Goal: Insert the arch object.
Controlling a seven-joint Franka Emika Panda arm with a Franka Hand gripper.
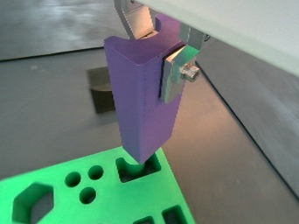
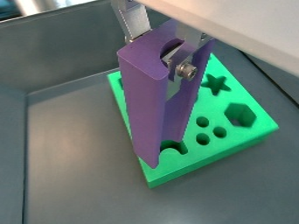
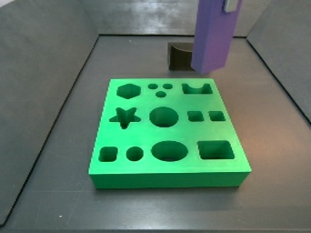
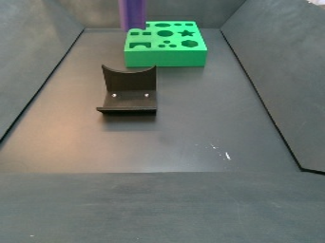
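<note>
My gripper (image 1: 158,54) is shut on the top of a tall purple column (image 1: 146,96) that has a semicircular groove down one side, which makes its cross-section an arch. It also shows in the other wrist view (image 2: 146,105) between the silver fingers (image 2: 181,68). The column hangs upright in both side views (image 3: 215,36) (image 4: 131,11). Its lower end is still in the air, above and short of the arch-shaped hole (image 3: 195,88) in a corner of the green board (image 3: 165,180). It has not entered the hole. No small dark grey-black block shows.
The dark fixture (image 4: 127,90) stands on the grey floor beside the board and also shows behind the column (image 3: 180,56). The board (image 4: 165,60) has star, hexagon, round and square holes. Low walls ring the floor.
</note>
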